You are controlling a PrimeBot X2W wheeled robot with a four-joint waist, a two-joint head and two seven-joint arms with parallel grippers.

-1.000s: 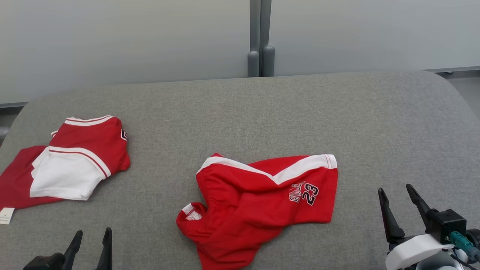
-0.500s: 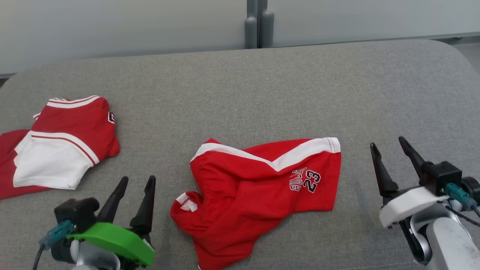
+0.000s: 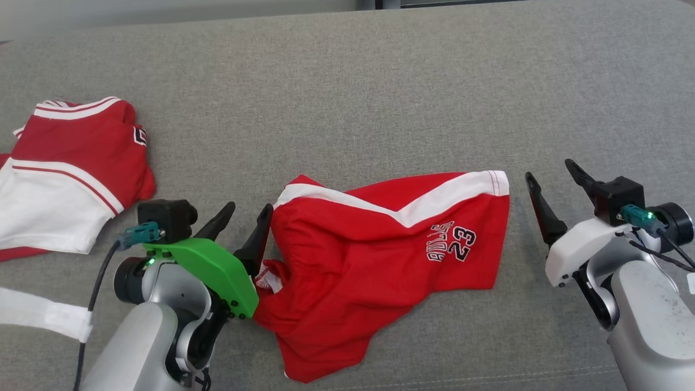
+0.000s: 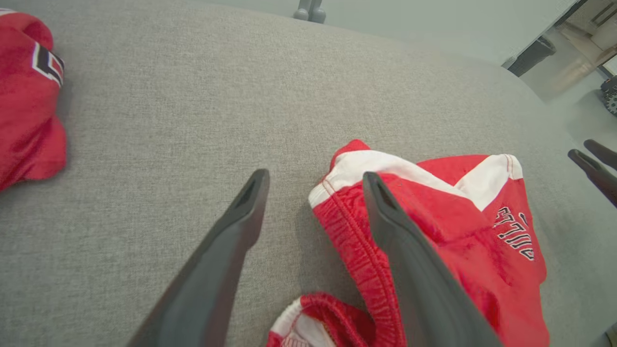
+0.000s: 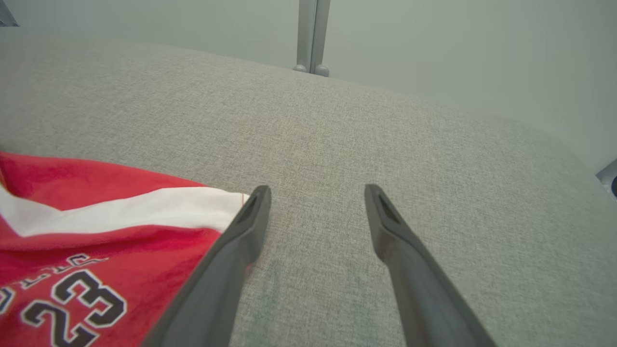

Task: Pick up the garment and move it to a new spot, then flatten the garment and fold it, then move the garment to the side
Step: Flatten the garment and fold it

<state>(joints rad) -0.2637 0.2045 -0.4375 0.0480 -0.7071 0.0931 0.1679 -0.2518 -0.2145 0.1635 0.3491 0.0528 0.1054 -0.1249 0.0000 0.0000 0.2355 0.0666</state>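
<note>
The garment [image 3: 380, 260] is a crumpled pair of red shorts with white stripes and a "23" print, lying on the grey surface [image 3: 347, 81] in the middle. My left gripper [image 3: 247, 212] stands open just left of the shorts' waistband; in the left wrist view its jaws [image 4: 313, 178] straddle the white corner of the garment [image 4: 434, 212]. My right gripper [image 3: 549, 171] is open just right of the shorts' white hem, with the garment [image 5: 96, 241] beside its left finger [image 5: 241, 231]. Nothing is held.
A folded red and white garment [image 3: 70, 174] lies at the left, also seen in the left wrist view [image 4: 29, 106]. A white strap [image 3: 43, 317] crosses the lower left. Bare grey surface stretches behind the shorts.
The head camera has tilted down. Both arms have come forward: the left gripper now reaches the shorts' left edge, the right gripper stands closer to the right hem. Both stay open.
</note>
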